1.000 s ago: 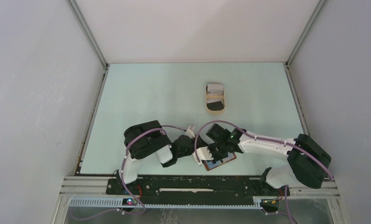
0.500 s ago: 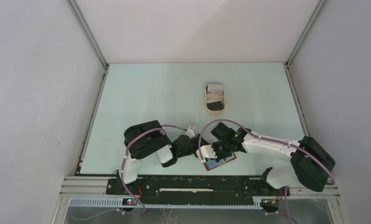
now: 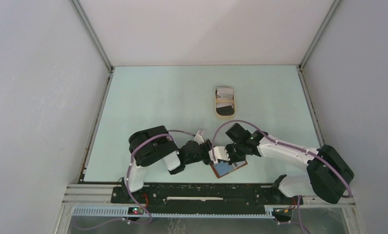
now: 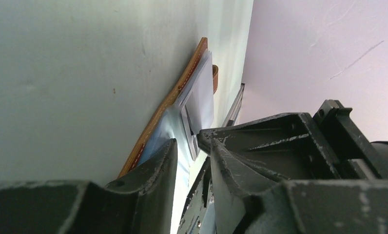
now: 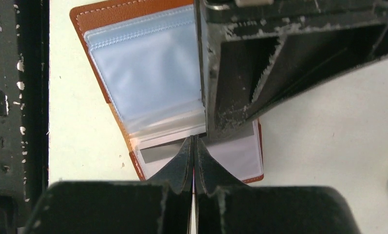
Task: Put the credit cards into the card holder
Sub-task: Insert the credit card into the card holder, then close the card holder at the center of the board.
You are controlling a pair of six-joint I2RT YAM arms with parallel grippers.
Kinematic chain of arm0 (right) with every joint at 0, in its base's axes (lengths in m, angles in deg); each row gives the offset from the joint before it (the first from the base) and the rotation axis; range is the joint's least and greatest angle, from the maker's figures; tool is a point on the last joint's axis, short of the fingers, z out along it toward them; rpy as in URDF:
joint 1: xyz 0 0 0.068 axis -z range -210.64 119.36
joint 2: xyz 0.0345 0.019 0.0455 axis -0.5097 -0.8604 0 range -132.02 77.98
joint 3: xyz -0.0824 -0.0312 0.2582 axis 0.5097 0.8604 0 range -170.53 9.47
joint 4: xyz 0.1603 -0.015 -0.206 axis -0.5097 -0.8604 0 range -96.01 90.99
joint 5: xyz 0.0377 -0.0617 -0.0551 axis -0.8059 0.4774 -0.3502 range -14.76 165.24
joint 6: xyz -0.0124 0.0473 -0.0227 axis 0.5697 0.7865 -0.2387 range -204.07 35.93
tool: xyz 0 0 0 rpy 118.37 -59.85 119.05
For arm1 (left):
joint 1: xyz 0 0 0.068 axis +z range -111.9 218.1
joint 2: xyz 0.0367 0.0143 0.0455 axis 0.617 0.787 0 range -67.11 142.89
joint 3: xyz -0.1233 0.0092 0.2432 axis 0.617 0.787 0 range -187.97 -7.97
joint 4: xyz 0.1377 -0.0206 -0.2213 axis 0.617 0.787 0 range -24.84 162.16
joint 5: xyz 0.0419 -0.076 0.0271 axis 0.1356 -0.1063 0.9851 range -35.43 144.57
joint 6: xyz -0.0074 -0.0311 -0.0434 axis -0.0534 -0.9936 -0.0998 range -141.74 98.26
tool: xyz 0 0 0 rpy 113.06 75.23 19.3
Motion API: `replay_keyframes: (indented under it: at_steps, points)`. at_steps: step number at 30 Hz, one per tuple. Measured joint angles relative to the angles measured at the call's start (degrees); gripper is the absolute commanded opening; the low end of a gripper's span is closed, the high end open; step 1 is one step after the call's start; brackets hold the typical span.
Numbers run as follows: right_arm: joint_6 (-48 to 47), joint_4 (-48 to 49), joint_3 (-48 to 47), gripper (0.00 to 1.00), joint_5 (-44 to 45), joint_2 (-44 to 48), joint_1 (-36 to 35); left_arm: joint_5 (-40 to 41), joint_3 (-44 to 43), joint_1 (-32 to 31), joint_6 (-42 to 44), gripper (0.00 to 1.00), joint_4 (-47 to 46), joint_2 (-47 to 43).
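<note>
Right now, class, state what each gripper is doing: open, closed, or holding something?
Left gripper: fingers slightly apart, open, holding nothing visible.
Right gripper: fingers shut at the sleeve edge of the card holder; a pinch cannot be told.

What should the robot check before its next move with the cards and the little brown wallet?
1. Card holder lying open on the table: ok.
2. Right gripper shut, tips at the edge of a clear sleeve: ok.
3. Left gripper jaws apart, right beside the holder: ok.
4. A card pushed fully into a sleeve: cannot tell, the grippers block the view.
5. Credit cards waiting in the tray: ok.
6. Room between the two grippers: not ok, they sit very close together.
</note>
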Motion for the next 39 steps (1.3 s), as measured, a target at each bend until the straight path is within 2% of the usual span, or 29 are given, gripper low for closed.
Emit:
replay_keyframes:
  at_steps: [6,14,16,19,22,25,29,34,39]
  points:
    - [0.4,-2.1,0.1,0.14,-2.9,3.0,2.8,-0.1,0.2,0.2,2.0,0.41,2.2,-1.9]
    - [0.5,-8.2,-1.9,0.27,-14.6,8.3,12.5,0.2,2.0,0.3,5.5,0.41,5.6,-6.3]
    - [0.3,-9.9,-2.8,0.33,-18.0,10.0,16.0,0.5,3.0,0.3,7.3,0.41,6.4,-8.1]
    - [-0.5,-12.4,-4.0,0.50,-23.1,12.7,21.2,1.1,4.5,0.4,10.8,0.41,7.6,-12.0]
    - [-2.7,-14.8,-4.7,0.65,-27.0,15.4,25.7,1.8,5.7,0.5,16.7,0.41,10.8,-18.9]
    - [-6.9,-17.1,-4.8,0.71,-29.0,16.6,29.0,3.3,5.9,0.6,24.4,0.41,17.3,-28.0]
    - [-15.0,-20.4,-5.0,0.74,-28.1,14.1,30.2,6.9,5.9,0.5,36.6,0.43,28.7,-43.9]
    - [-25.1,-23.3,-6.4,0.73,-24.1,5.2,30.2,14.1,6.2,0.5,48.8,0.60,40.6,-61.2]
    - [-26.8,-22.2,-8.3,0.70,-20.2,-2.1,29.3,22.9,11.8,0.5,54.6,0.71,46.1,-75.1]
